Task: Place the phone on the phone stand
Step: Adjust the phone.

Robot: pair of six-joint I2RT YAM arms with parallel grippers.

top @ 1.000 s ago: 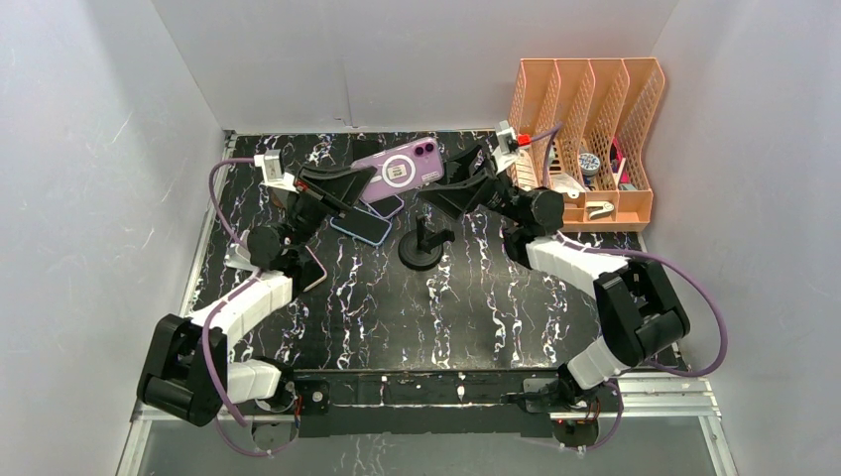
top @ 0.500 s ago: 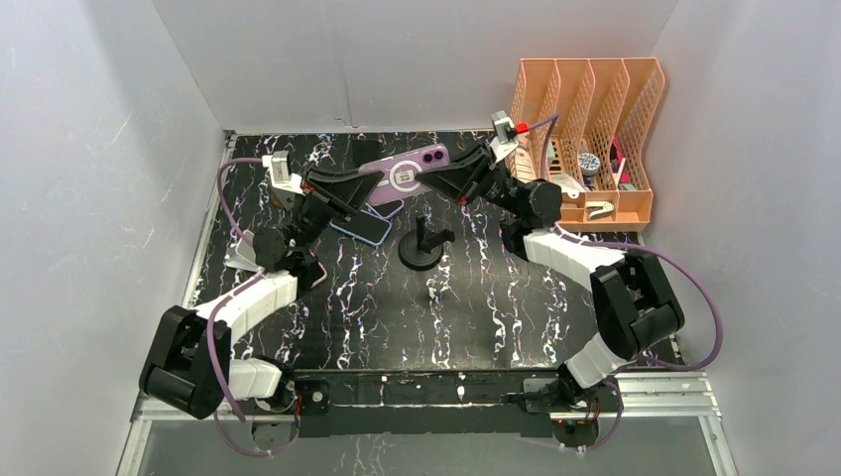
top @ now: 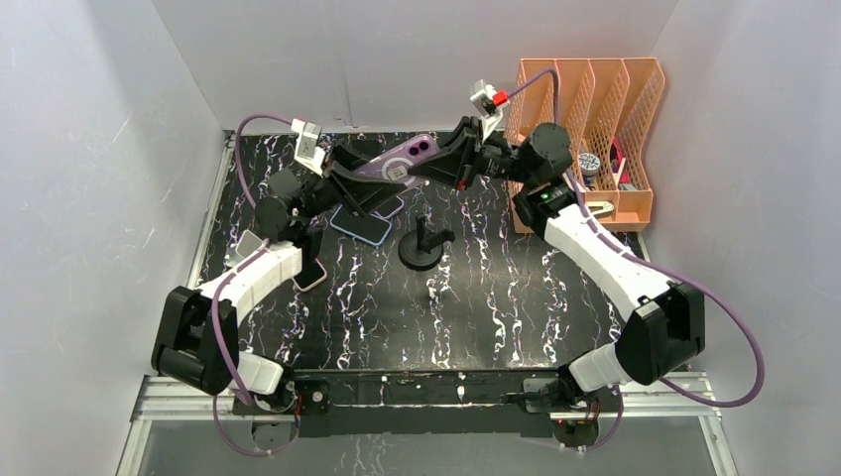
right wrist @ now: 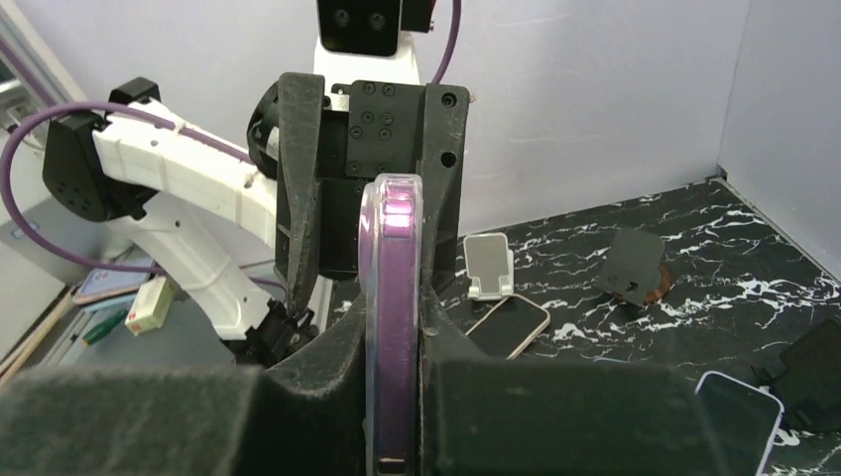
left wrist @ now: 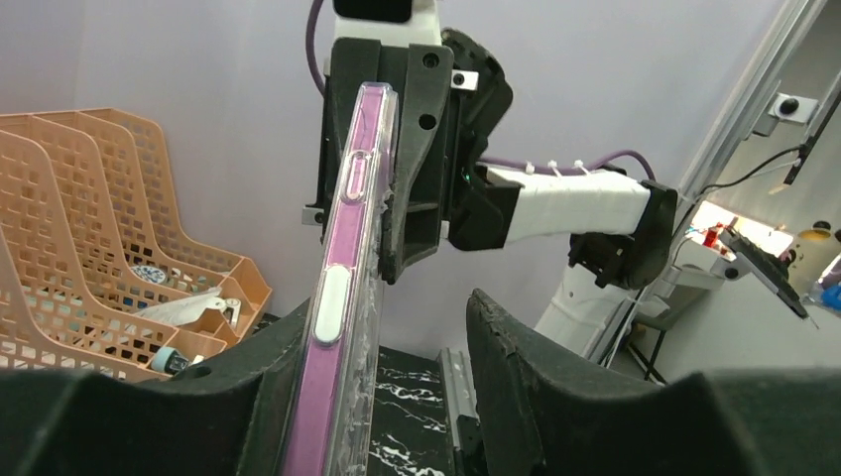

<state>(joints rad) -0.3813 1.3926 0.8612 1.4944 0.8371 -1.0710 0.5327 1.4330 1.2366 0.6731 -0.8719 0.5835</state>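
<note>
The purple phone (top: 402,164) was held in the air over the far-centre part of the table (top: 496,317), clear of its surface. In the top view its back faced upward, showing a round ring and two camera lenses. It was not on the phone stand (top: 422,245).

The right gripper (top: 446,164) was clamped on the phone's right end. In the right wrist view both fingers (right wrist: 327,357) pressed flat against the two faces of the phone (right wrist: 394,327), with no gap on either side.

The left gripper (top: 362,183) met the phone from the opposite end with its jaws parted. In the left wrist view the phone (left wrist: 342,297) lay against one finger, and the other finger (left wrist: 506,347) stood apart from it with a clear gap between them.

The black phone stand stood upright on its round base near the centre of the table, nearer the arm bases than the held phone, and nothing touched it.

A dark phone (top: 363,226) lay flat on the table beneath the left gripper. An orange file organiser (top: 585,129) stood at the far right corner of the table, holding small items.
</note>
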